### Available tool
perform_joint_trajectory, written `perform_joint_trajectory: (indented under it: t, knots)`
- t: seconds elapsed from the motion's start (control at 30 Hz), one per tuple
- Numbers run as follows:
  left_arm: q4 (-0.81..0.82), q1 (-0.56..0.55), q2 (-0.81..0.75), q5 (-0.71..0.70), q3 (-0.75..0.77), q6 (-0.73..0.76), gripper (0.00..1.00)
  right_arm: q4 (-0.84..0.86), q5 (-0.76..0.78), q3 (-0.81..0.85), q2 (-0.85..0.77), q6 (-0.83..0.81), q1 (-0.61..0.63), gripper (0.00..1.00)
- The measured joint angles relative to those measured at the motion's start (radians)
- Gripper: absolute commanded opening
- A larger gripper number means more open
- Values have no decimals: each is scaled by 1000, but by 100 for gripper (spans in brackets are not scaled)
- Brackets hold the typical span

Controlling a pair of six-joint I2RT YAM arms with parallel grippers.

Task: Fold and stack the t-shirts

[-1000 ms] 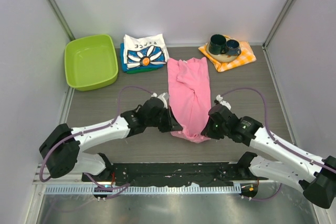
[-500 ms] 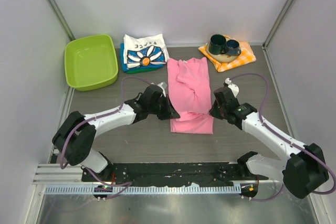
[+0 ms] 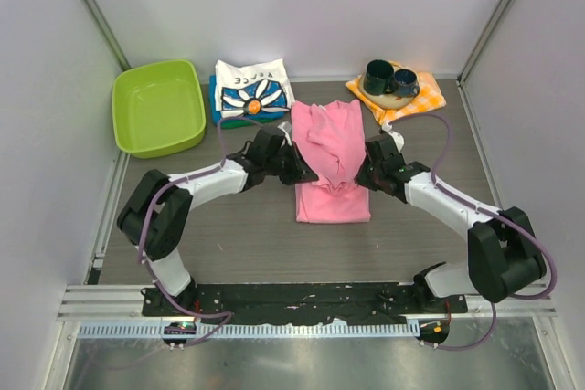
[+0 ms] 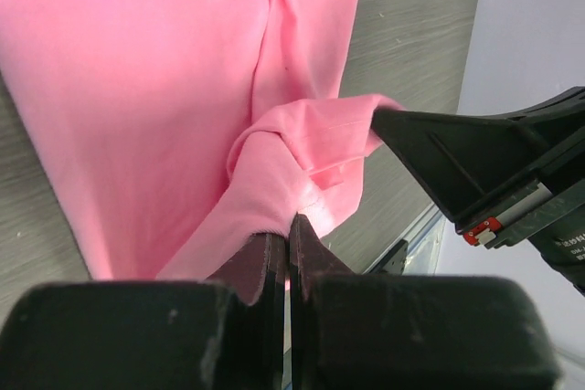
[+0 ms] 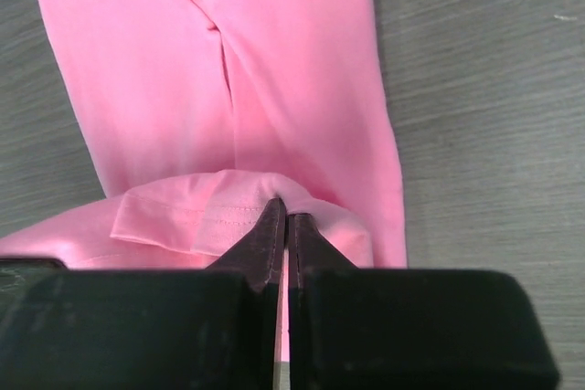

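Top view: we are carrying the near hem of the plain bright pink cloth t-shirt (image 3: 331, 139) farther from the bases than a second ago, doubling it over itself (fold roughly half made) at the middle of the grey wood-grain table (image 3: 228, 235). The left gripper (image 3: 300, 171) and right gripper (image 3: 364, 176) are reaching inward, flanking it.

Left wrist view: the jaws are pinching tight on a bunched hem corner.

Right wrist view: the jaws are clamping the stitched hem edge.

Blue shirts (image 3: 217, 107) mostly under the daisy shirt (image 3: 254, 89)
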Motion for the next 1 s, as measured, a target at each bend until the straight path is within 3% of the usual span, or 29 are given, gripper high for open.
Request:
perform_joint_trajectory:
  t: [0.43,0.5,0.53,0.57,0.63,0.7,0.77,1.0]
  knots:
    - [13,48,74,27,66,-4,0,51,-20,102,129,-5,-82,1]
    - [17,60,89,29,71,-5,11,56,-25,106,152,-5,-91,1]
    - [19,65,97,29,72,-6,26,58,-26,108,164,-5,-94,26]
    - [20,71,105,28,72,-6,99,61,-26,109,175,-4,-97,44]
    - [19,78,119,22,74,-2,100,63,-20,117,196,-1,-100,76]
    - [18,92,140,16,87,-10,100,66,-2,137,225,3,-103,87]
    - [27,117,172,16,119,-10,100,77,23,168,255,-6,-105,91]
    - [27,227,243,11,315,16,100,146,80,261,284,-23,-111,92]
